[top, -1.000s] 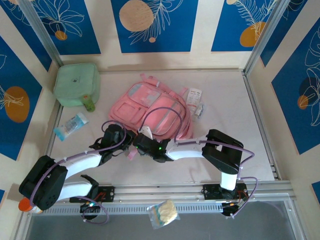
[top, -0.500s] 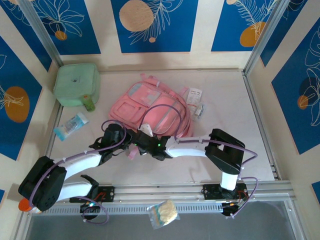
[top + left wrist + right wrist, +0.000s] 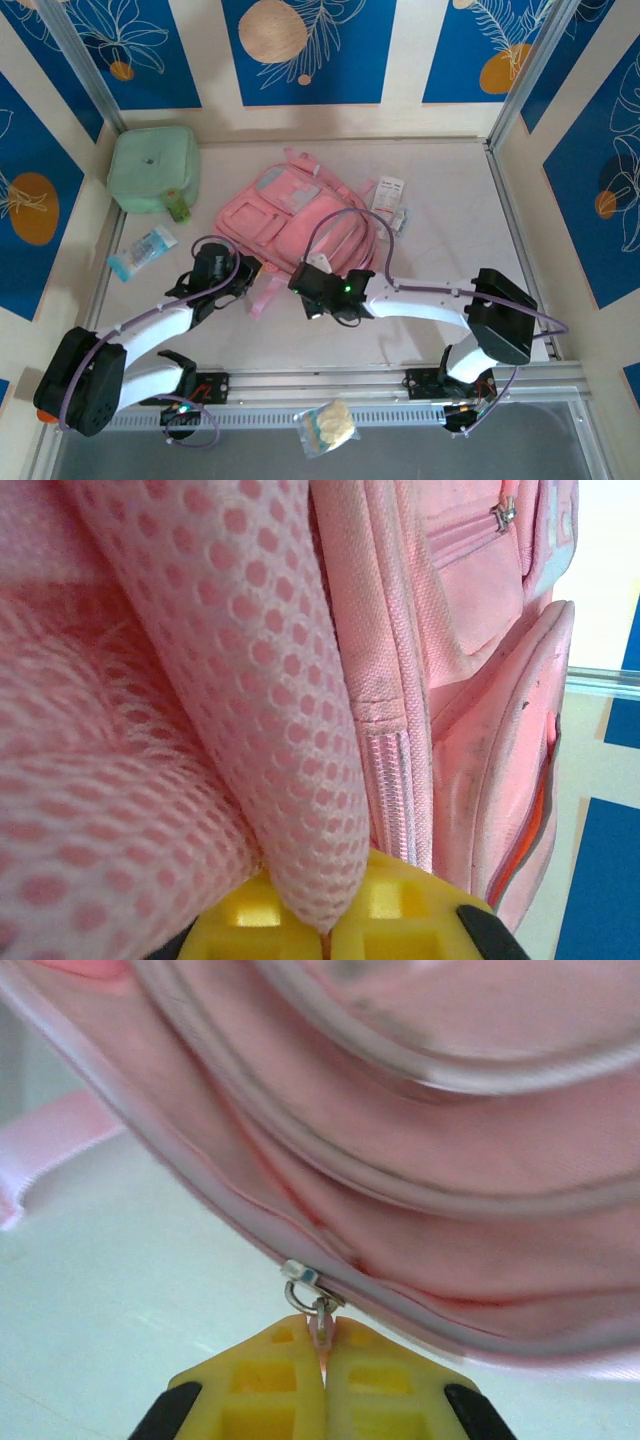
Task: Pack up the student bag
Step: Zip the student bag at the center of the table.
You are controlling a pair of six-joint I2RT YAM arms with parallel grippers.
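Between the yellow pads of the right gripper, which are pressed tight together, sits the thin metal ring of a zip pull. The ring hangs from a small silver slider on a zip line that runs along the curved edge of the student bag. Folds of smooth pink fabric rise above the pads, and pale table shows below and to the left.

The left gripper is likewise closed. Its yellow pads meet on the tip of a pink mesh strap, whose dotted weave spreads up and across the left wrist view. Beside the strap run a zip seam and the piped edges of the bag's pockets.

Seen from above, both arms reach inward to the near edge of the bag, the left from the left side and the right from the right. The bag lies flat near the middle of the table, turned at a slant, with its front pockets facing up.

Farther out, a mint-green case rests in the far-left corner. A blue packet lies just in front of it, and white packets lie at the bag's right side.
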